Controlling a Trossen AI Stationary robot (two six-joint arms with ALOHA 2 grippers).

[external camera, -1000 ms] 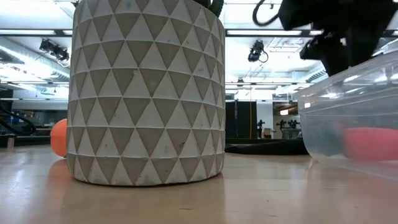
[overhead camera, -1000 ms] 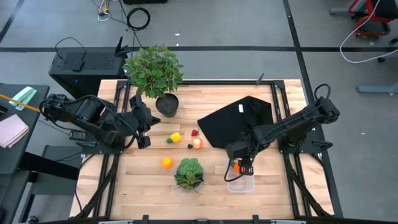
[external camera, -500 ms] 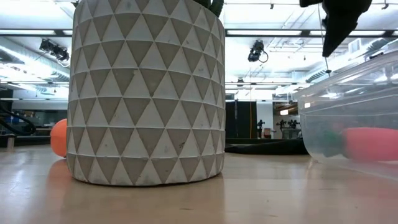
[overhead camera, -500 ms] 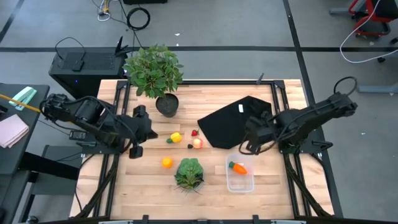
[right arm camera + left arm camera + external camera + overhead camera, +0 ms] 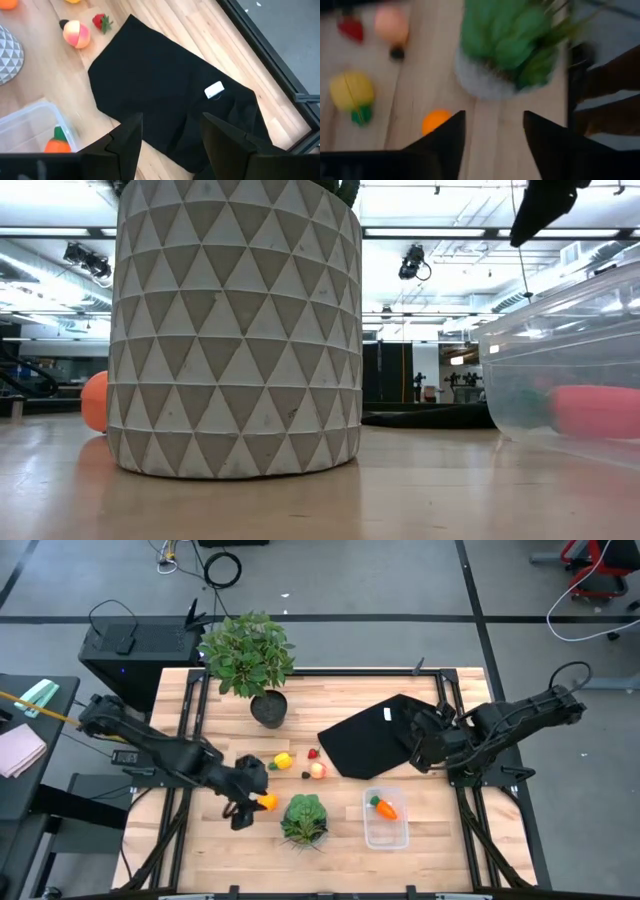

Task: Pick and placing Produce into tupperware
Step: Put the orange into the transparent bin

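In the high view my left gripper (image 5: 246,808) is open, well above the table just left of the orange ball (image 5: 268,801). The left wrist view shows that ball (image 5: 435,121) ahead of the open fingers, on their left side. The yellow piece (image 5: 283,761), tiny red piece (image 5: 313,753) and peach ball (image 5: 318,771) lie on the wood farther back. The orange carrot (image 5: 383,807) lies inside the clear tupperware (image 5: 388,833). My right gripper (image 5: 418,752) is open above the black cloth (image 5: 385,735).
The leafy lettuce head in its triangle-patterned pot (image 5: 304,817) stands right of the orange ball and fills the low view's middle (image 5: 235,330). A potted plant (image 5: 250,655) stands at the far left. Bare wood shows along the near edge, left of the lettuce.
My right gripper left the carrot lying in the tupperware, rose and drew back toward the far right, over the black cloth. My left gripper swung from beside the potted plant toward the near edge and right, down toward the orange ball.
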